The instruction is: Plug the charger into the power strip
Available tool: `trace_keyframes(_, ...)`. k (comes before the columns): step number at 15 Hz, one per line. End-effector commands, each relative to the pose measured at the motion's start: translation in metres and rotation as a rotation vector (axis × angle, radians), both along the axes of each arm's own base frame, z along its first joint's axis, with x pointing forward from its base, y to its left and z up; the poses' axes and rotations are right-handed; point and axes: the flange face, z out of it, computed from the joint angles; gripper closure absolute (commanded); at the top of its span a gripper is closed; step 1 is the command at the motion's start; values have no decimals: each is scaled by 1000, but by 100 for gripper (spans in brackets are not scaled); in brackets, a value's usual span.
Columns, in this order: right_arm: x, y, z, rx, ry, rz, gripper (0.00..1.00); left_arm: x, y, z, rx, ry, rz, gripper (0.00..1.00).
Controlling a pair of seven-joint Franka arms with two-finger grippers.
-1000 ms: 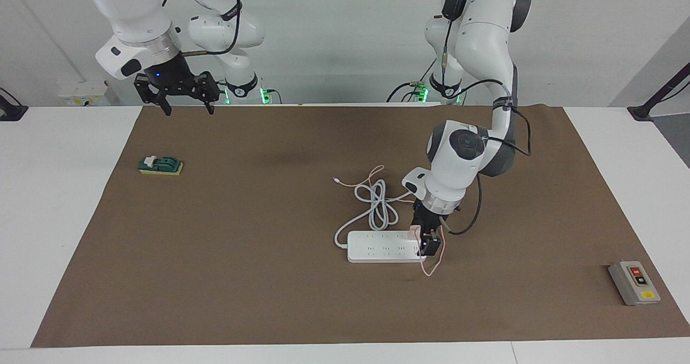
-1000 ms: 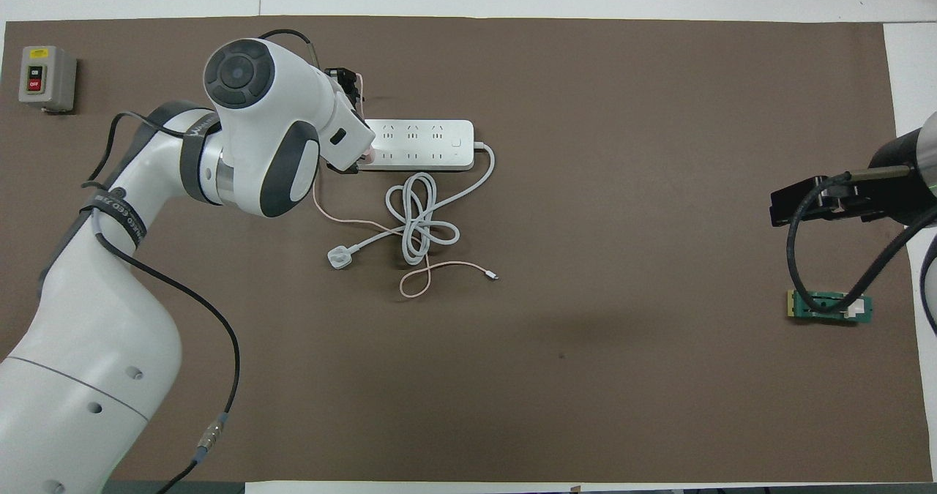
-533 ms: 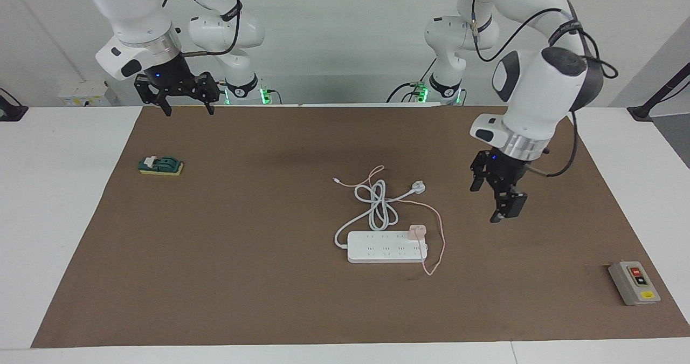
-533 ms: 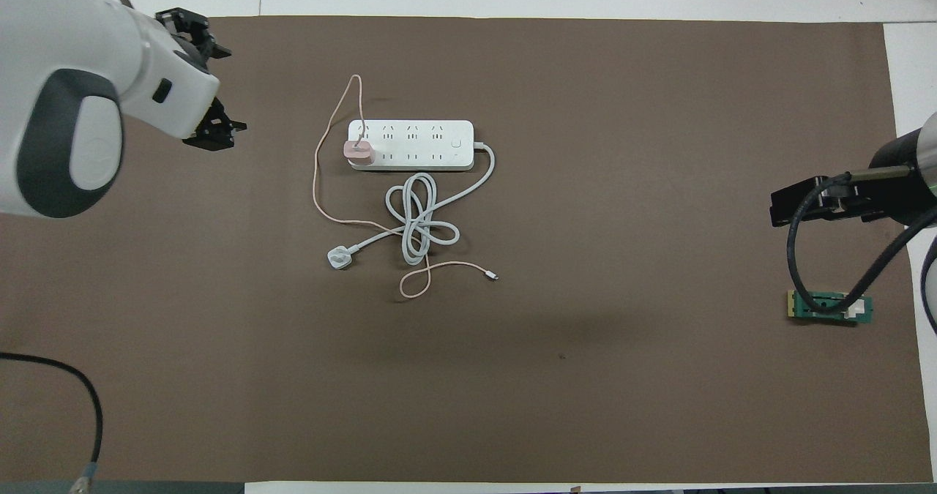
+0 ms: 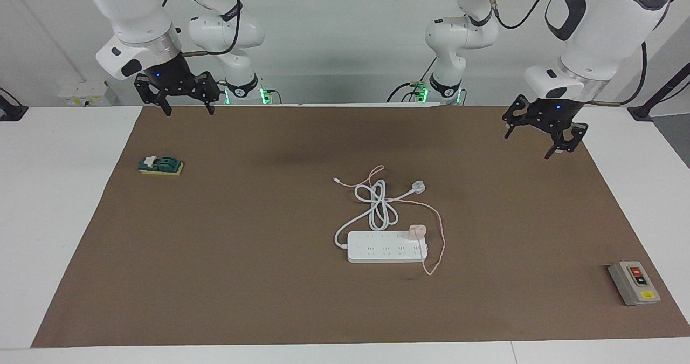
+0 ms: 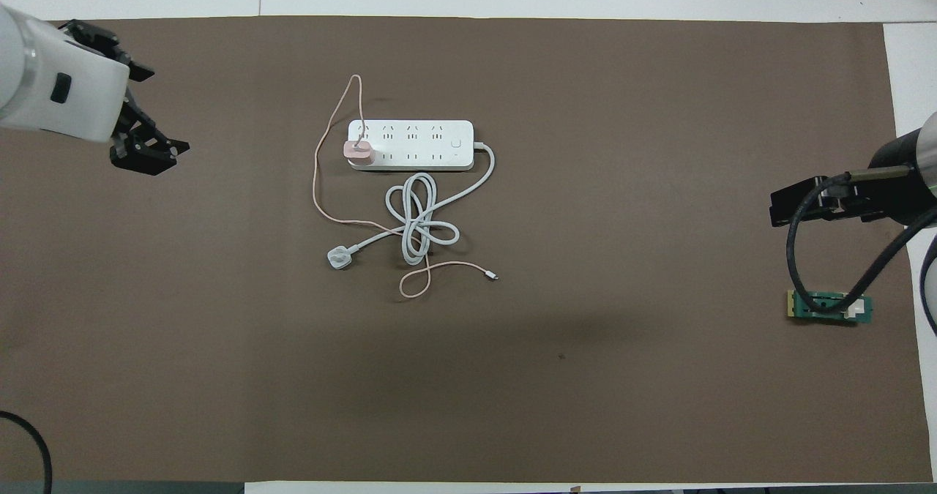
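two arms, both up off the desk, nothing carried.

facing view: charger sits on the power strip, at the end toward the left arm, in the row nearer the robots. it looks seated and upright; how fully the pins are in cannot be told. its thin pink cable loops off the strip end onto the mat and runs back toward the coiled white cord and its round plug. left gripper hangs over the mat's corner at its own end, well apart from the strip, jaws spread and empty. right gripper waits over the mat edge at its own end, jaws spread and empty. green block and grey switch box lie well apart from the strip.

overhead view: charger covers the end socket of the power strip; strip lies square, not skewed. left gripper is clear of the cable.

judgement: plugging looks done; step in hand is retreat. do it well by keeping the left arm high and away from the pink loop so nothing tugs the charger loose.
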Motion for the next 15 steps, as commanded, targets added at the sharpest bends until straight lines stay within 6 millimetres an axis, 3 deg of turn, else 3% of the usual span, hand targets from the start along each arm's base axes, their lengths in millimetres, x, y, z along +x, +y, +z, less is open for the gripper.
trace_keyframes(1, -5, -2, 1, 15, -7, -18, 0, -10, 11, -1, -1, 43, 353, 0)
trace_keyframes(3, -5, -2, 1, 15, -7, -18, 0, -12, 12, 1, 0, 48, 459, 0)
trace_keyframes(6, -5, -2, 1, 15, -7, -18, 0, -16, 14, 5, 1, 40, 465, 0)
trace_keyframes(9, -5, -2, 1, 15, -7, -18, 0, -19, 31, -2, 5, 45, 496, 0)
trace_keyframes(15, -5, -2, 1, 15, -7, -18, 0, -38, 23, 10, 32, 88, 544, 0)
